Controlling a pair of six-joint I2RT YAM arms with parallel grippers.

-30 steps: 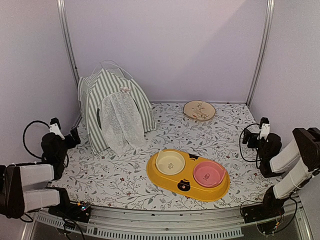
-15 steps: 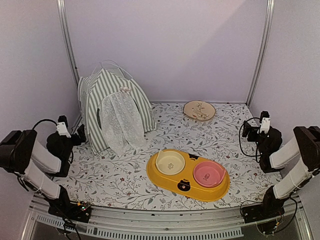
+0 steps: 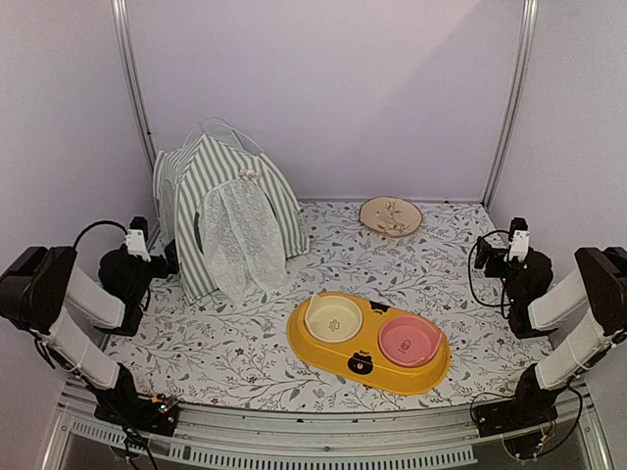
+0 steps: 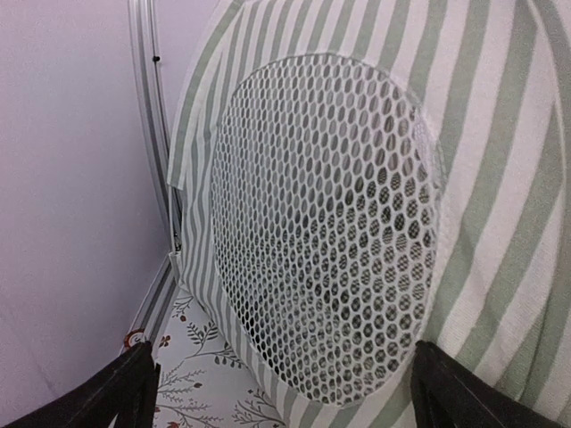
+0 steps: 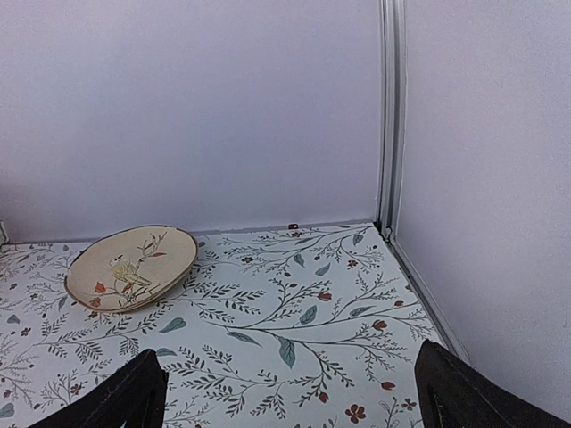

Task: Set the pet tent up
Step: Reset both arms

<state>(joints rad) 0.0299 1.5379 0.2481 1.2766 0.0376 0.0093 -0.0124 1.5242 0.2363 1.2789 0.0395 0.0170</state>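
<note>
Both wide open and empty, our right gripper is far off to the right and our left gripper [image 3: 162, 258] is beside the pet tent [image 3: 230, 211], upright behind-left of the yellow double bowl [image 3: 367, 328]; a careless push may topple it.

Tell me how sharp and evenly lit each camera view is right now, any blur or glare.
Top external view: soft, even light, no glare, hardly any shadows, pet tent crisp. Left wrist view: the mesh window fills the middle of the frame and is sharp, while the stripes at the right edge look slightly soft. Right wrist view: plate sharp, evenly lit.
</note>
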